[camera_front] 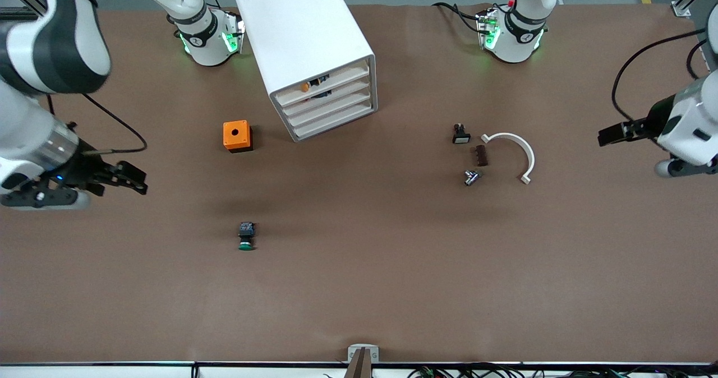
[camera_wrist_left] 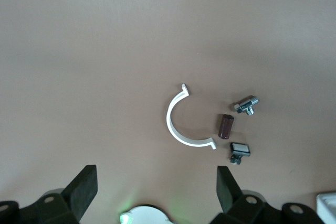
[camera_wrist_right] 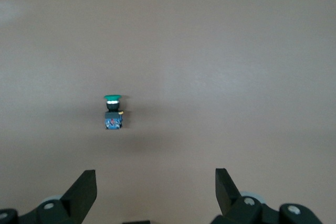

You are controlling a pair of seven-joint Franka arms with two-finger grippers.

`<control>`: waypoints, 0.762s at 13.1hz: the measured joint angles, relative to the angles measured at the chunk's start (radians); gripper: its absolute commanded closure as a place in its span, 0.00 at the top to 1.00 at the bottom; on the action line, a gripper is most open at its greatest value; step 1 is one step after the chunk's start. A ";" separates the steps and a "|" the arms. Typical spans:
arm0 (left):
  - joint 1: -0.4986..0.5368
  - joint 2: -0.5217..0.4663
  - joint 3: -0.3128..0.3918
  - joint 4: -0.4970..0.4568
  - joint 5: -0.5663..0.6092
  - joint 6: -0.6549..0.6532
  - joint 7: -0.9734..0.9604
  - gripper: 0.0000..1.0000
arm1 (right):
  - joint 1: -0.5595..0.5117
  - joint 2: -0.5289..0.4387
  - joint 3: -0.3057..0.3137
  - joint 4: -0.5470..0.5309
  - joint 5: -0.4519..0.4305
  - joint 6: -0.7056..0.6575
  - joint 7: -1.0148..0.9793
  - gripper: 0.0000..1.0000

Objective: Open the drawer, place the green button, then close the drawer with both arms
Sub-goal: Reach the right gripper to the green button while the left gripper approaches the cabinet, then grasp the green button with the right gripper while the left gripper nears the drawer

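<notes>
Presently, nothing is held. The right gripper [camera_front: 132,179] hangs over the worktop's [camera_front: 359,288] right-arm edge, fingers [camera_wrist_right: 84,187] spread apart, presumably readied for a pick. The button [camera_front: 246,236] lies on its side on bare worktop, nearer the front camera than the orange cube [camera_front: 237,136], green cap toward the front edge. The drawer [camera_front: 331,109], third from the top in the white cabinet [camera_front: 305,36], is seen shut. The left gripper [camera_front: 617,132] is moving over the left-arm edge, fingers [camera_wrist_left: 84,187] likewise apart; the white clamp [camera_front: 519,153] lies near.
</notes>
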 measured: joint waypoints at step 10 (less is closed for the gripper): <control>-0.247 0.257 -0.011 0.018 -0.109 0.001 -0.950 0.99 | 0.102 0.353 0.001 -0.002 0.056 0.348 0.202 1.00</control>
